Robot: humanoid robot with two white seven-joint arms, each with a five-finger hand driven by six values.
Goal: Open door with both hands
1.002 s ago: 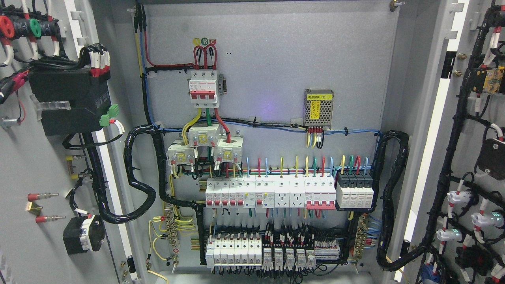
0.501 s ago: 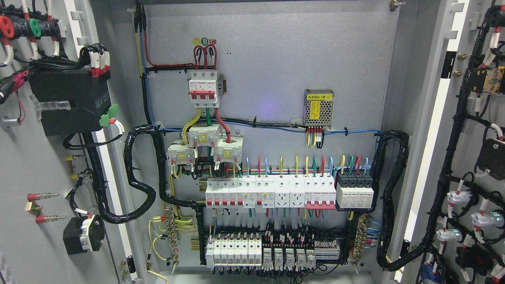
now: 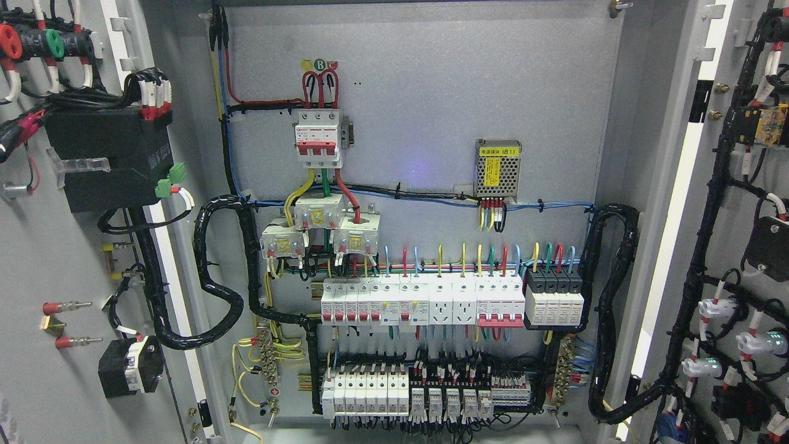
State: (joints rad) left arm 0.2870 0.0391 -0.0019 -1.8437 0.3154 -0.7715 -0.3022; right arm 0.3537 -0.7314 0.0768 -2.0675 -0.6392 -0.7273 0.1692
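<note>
Doors of the electrical cabinet stand swung wide at both edges of the head view, each showing its inner face. Left door (image 3: pixel 37 259): cut off at the left and bottom edges; it carries a black box (image 3: pixel 111 157) with a green connector, red and green lamp backs at the upper corner, and a smaller black switch body (image 3: pixel 130 367) low down. Print on these parts is too small to read. A black wrapped harness (image 3: pixel 216 277) loops from this door onto the grey back panel (image 3: pixel 431 92).

Back panel, left to right: a three-pole breaker (image 3: pixel 317 139) with red toggles sits under round yellow, green and red markers, of which only the green "B" is legible; three white current transformers (image 3: pixel 317 231) sit beneath it. A row of white breakers (image 3: pixel 422 302) spans the middle, its printing unreadable. A perforated metal power supply (image 3: pixel 498 168) bears a yellow label ending in "(B1)"; the preceding characters are too fine to make out. Black surge modules (image 3: pixel 553 299) close the row. Lower terminal blocks (image 3: pixel 425 394) are partly hidden by wiring.

Right door (image 3: pixel 739 203): cut off at the right edge, with black cabling and white lamp backs (image 3: pixel 715 308); a yellow part at its top is blurred.

Neither robot hand appears in view, so the state of the fingers cannot be told
</note>
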